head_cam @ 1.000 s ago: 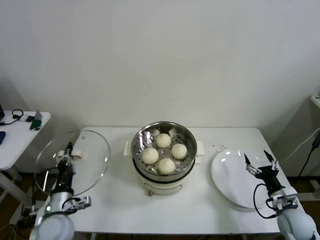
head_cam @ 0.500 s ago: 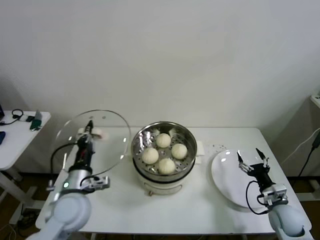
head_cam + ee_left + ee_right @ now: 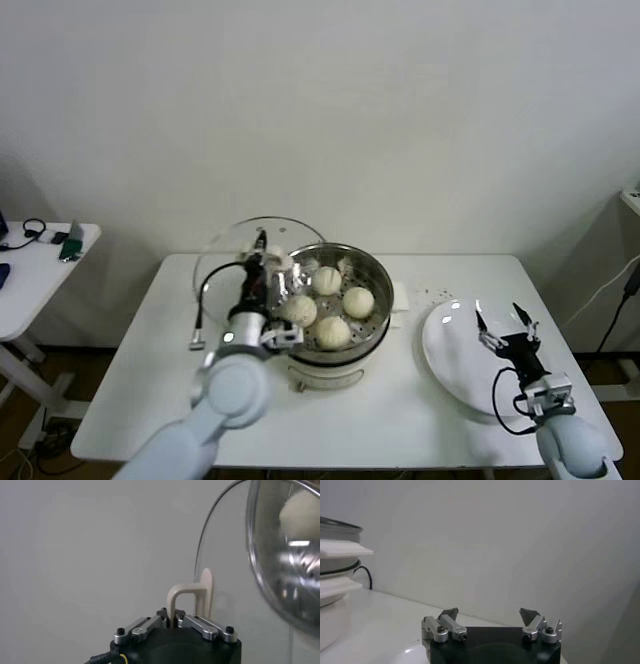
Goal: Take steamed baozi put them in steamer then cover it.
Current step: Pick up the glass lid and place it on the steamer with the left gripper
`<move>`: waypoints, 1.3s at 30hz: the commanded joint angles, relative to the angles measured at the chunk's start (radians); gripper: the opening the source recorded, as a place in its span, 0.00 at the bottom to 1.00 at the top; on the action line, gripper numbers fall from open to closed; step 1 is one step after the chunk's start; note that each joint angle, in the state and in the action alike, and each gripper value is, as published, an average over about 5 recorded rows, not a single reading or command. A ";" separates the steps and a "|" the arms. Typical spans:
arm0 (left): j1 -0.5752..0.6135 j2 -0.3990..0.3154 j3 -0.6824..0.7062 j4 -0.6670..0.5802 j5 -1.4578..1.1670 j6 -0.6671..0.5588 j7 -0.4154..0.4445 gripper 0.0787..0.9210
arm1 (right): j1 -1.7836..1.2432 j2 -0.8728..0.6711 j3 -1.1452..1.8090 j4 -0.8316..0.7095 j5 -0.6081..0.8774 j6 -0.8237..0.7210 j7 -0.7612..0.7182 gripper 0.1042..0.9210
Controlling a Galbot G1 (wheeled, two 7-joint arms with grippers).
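The steamer [image 3: 375,270] stands mid-table, a shiny steel pot on a white base. Several cream-white baozi [image 3: 334,331] lie on its perforated tray. My left gripper [image 3: 261,243] is shut on the white bar handle [image 3: 186,597] of the clear glass cover [image 3: 226,252]. It holds the cover tilted on edge above the pot's left rim. In the left wrist view the glass [image 3: 280,555] curves away beside the handle. My right gripper [image 3: 507,326] is open and empty above the white plate [image 3: 455,345]; its jaws [image 3: 489,616] stand wide apart in the right wrist view.
The white plate lies empty at the table's right end. A small side table [image 3: 35,275] with cables stands at far left. The steamer's white side handle [image 3: 340,548] shows at the edge of the right wrist view.
My left gripper has carried the cover right, from off the table's left end to over the steamer's left rim. My right gripper has shifted slightly over the plate.
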 commanded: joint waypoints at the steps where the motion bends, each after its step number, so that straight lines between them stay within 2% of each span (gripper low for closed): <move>1: -0.103 -0.226 0.165 0.130 0.116 0.048 0.080 0.09 | -0.010 0.005 0.020 -0.002 -0.005 0.009 -0.009 0.88; 7: -0.080 -0.292 0.169 0.175 0.131 0.048 0.063 0.09 | -0.017 0.004 0.030 0.003 -0.004 0.013 -0.014 0.88; 11: -0.077 -0.312 0.161 0.200 0.132 0.048 0.054 0.09 | -0.018 0.005 0.032 0.003 -0.005 0.015 -0.016 0.88; 39: -0.048 -0.274 0.127 0.271 0.073 0.048 -0.014 0.09 | -0.016 0.010 0.033 0.003 -0.012 0.020 -0.026 0.88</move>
